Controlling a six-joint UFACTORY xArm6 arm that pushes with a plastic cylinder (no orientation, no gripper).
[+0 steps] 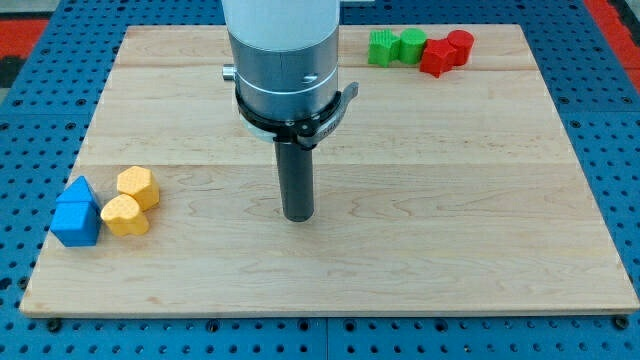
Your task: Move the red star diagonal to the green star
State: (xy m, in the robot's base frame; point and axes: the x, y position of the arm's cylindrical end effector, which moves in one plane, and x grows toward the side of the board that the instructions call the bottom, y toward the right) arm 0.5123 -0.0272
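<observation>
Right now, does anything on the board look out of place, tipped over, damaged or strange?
Nothing stands out. The green blocks and red blocks sit bunched at the view's top right, the blue blocks and yellow blocks at the left edge. All lie flat on the wooden board. My tip rests mid-board, far from every block.

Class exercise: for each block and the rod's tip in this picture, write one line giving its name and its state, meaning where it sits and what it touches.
My tip: mid-board, touching no block.
Red star: view's top right, against the green and red blocks beside it.
Red block: behind the red star, touching it.
Green star: leftmost in that row.
Green block: between green star and red star.
Yellow blocks: view's left, touching.
Blue blocks: left edge, touching.
</observation>
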